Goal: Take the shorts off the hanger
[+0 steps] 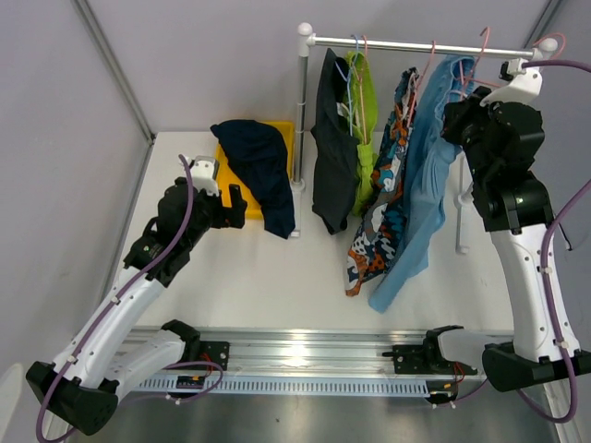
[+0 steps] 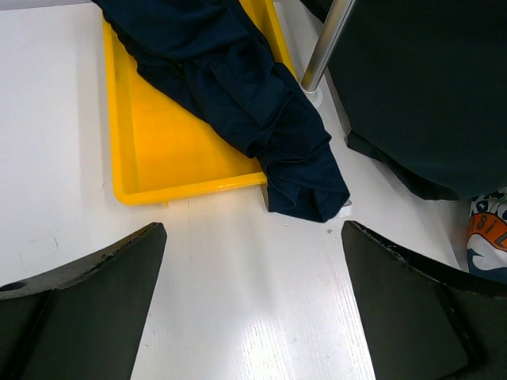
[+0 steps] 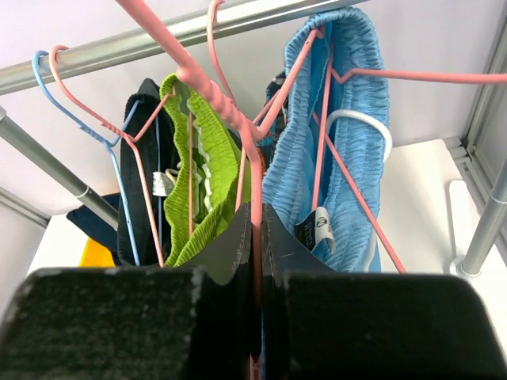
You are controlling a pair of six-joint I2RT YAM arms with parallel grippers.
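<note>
Four pairs of shorts hang from the rail: charcoal-black (image 1: pixel 331 152), lime green (image 1: pixel 367 115), patterned orange-teal-white (image 1: pixel 380 208) and light blue (image 1: pixel 427 185). The navy shorts (image 1: pixel 260 164) lie across the yellow tray (image 1: pixel 282 131), spilling over its front edge (image 2: pixel 305 186). My right gripper (image 1: pixel 459 113) is up at the rail, shut on a pink hanger wire (image 3: pixel 255 207) at the right side of the light blue shorts (image 3: pixel 291 170). My left gripper (image 1: pixel 233 207) is open and empty over the table (image 2: pixel 253 305), just in front of the tray (image 2: pixel 170 158).
The rack's metal rail (image 1: pixel 420 46) spans the back, with one upright post (image 1: pixel 302 111) beside the tray and another (image 3: pixel 482 229) at the right. Blue and pink hangers (image 3: pixel 103 134) crowd the rail. Grey walls close in left and back.
</note>
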